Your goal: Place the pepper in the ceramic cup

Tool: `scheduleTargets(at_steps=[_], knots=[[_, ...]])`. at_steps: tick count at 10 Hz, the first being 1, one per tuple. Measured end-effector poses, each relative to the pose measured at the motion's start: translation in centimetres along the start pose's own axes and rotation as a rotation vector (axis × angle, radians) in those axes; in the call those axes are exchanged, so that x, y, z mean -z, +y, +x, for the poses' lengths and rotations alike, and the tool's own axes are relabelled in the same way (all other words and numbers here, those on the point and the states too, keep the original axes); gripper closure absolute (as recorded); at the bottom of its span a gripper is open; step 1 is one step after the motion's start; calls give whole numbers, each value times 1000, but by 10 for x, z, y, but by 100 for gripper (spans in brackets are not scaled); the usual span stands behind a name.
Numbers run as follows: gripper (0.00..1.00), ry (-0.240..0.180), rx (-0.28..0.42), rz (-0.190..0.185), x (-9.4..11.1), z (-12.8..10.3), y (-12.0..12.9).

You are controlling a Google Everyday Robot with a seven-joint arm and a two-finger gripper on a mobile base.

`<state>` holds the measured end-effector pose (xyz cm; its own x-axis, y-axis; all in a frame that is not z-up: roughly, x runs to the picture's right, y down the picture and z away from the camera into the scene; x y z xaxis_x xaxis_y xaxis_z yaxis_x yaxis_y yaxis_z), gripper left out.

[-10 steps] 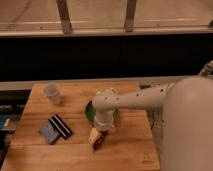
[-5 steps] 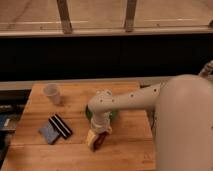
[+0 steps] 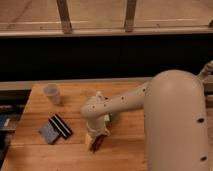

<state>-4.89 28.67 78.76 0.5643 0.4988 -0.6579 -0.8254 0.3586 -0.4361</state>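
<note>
Now the gripper (image 3: 96, 141) is hanging low at the pepper (image 3: 99, 144), lower centre of the counter (image 3: 35, 155); whether it is grasping, I cannot tell. The ceramic cup (image 3: 52, 93) is standing upper left, well apart.

Jaws near table (image 3: 40, 156) front, half hidden under wrist (image 3: 97, 112), bowl (image 3: 112, 118) mostly covered
</note>
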Motion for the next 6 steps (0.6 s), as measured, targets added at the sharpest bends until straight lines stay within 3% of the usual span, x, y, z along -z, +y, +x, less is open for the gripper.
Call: scheduleTargets(at_steps=[5, 6], knots=[[96, -10, -20, 1, 3, 1, -4], [100, -8, -16, 0, 4, 1, -3]])
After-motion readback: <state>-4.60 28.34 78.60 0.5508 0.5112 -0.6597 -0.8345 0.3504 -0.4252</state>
